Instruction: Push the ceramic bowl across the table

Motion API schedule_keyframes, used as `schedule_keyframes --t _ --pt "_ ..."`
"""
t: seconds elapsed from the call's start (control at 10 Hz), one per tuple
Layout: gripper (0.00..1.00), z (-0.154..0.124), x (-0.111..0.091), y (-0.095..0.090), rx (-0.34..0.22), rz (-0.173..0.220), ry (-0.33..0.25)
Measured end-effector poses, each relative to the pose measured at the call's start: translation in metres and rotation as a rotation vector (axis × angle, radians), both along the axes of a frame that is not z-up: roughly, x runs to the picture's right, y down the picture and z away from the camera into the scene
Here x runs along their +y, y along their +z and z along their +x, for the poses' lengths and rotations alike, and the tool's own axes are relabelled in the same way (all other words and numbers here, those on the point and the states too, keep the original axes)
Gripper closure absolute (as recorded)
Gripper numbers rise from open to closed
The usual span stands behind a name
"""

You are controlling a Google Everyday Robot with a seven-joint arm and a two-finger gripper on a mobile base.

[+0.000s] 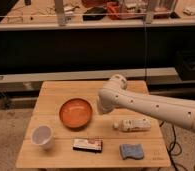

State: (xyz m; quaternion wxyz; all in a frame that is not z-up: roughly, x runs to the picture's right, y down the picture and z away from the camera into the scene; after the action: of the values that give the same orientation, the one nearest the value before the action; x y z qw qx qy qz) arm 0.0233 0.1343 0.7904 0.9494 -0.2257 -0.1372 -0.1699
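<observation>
The ceramic bowl (pixel 76 113) is round, shallow and orange-brown with a darker rim. It sits upright on the light wooden planked table (pixel 56 92), left of centre. My white arm reaches in from the right over the table. The gripper (pixel 103 104) is at its end, just to the right of the bowl's rim and close to it. It does not touch the bowl.
A white cup (pixel 43 136) stands at the front left. A dark flat packet (pixel 88 145) lies in front of the bowl. A white bottle (pixel 131 124) lies on its side at the right, with a blue sponge (pixel 131 151) in front of it. Shelving stands behind the table.
</observation>
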Motion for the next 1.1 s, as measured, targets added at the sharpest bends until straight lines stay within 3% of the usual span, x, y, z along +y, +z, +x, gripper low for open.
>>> schedule_keyframes --t 1.1 --pt "0.99 -0.033 0.013 0.040 -0.048 -0.020 0.003"
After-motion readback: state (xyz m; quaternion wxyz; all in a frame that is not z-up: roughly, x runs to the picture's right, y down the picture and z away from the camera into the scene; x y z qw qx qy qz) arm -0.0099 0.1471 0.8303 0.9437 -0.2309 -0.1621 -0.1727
